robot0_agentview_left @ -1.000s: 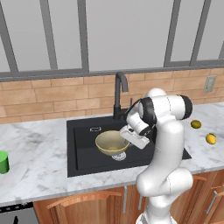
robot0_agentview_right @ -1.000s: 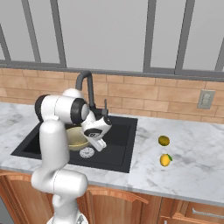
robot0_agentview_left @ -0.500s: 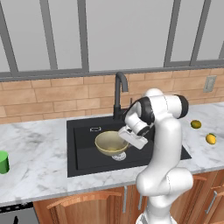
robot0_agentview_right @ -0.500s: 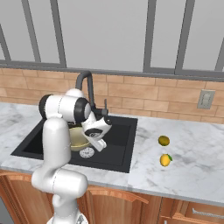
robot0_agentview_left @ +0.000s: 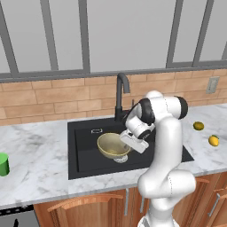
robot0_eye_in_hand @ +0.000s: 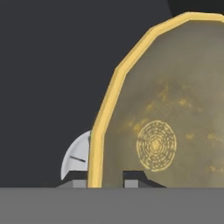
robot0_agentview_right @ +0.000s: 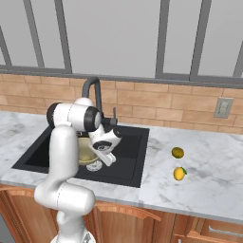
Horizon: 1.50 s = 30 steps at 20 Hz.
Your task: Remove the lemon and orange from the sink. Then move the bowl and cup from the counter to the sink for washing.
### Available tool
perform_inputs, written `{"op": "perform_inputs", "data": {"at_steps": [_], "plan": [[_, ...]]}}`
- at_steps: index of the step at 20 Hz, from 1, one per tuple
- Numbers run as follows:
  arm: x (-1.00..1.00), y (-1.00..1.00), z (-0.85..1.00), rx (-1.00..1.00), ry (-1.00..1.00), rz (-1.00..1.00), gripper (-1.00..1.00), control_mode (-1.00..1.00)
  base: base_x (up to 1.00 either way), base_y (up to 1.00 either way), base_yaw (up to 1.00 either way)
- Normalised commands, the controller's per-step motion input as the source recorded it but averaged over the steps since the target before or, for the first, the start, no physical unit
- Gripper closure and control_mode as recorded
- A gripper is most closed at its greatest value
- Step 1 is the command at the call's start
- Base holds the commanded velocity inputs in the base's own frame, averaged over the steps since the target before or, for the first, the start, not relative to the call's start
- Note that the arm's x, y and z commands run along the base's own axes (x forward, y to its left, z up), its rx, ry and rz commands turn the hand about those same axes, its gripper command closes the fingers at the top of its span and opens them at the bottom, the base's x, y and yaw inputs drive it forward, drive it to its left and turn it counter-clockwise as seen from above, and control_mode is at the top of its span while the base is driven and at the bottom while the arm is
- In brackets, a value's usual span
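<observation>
The golden-tan bowl (robot0_agentview_left: 110, 146) (robot0_agentview_right: 84, 151) (robot0_eye_in_hand: 175, 109) sits low in the black sink (robot0_agentview_left: 84, 133) (robot0_agentview_right: 128, 156), over the silver drain (robot0_eye_in_hand: 76, 157). My gripper (robot0_agentview_left: 125, 143) (robot0_agentview_right: 98, 159) (robot0_eye_in_hand: 107, 177) is at the bowl's right edge, its jaws open around the pale yellow rim, one fingertip outside and one inside. On the counter right of the sink lie the lemon (robot0_agentview_left: 214, 141) (robot0_agentview_right: 179, 173) and, behind it, the orange (robot0_agentview_left: 198, 126) (robot0_agentview_right: 177, 152). The green cup (robot0_agentview_left: 3, 164) stands on the counter at the far left.
The tall black faucet (robot0_agentview_left: 120, 88) (robot0_agentview_right: 92, 90) rises behind the sink, close to my arm. A brick wall with an outlet (robot0_agentview_left: 212, 84) runs along the back. Marble counter stretches to both sides of the sink.
Almost nothing differs: the bowl stays in the same spot in the sink and my hand has only shifted slightly at its rim.
</observation>
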Motion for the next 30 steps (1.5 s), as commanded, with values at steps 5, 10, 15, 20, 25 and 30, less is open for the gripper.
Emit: {"op": "perform_inputs", "data": {"at_steps": [5,10,15,20,25,30], "plan": [[0.08,0.03,-0.14,0.0,-0.02,0.03,1.0,-1.0,0.0,0.0,0.0],[0.05,0.0,-0.09,0.0,-0.03,0.04,1.0,-1.0,0.0,0.0,0.0],[0.02,0.01,-0.03,0.0,-0.04,0.03,1.0,-1.0,0.0,0.0,0.0],[0.0,0.04,0.0,0.0,-0.04,0.03,-1.0,-1.0,0.0,0.0,0.0],[0.0,0.04,0.0,0.0,0.0,0.02,-1.0,-1.0,0.0,0.0,0.0],[0.0,0.0,0.0,0.0,0.0,0.02,-1.0,-1.0,0.0,0.0,0.0]]}}
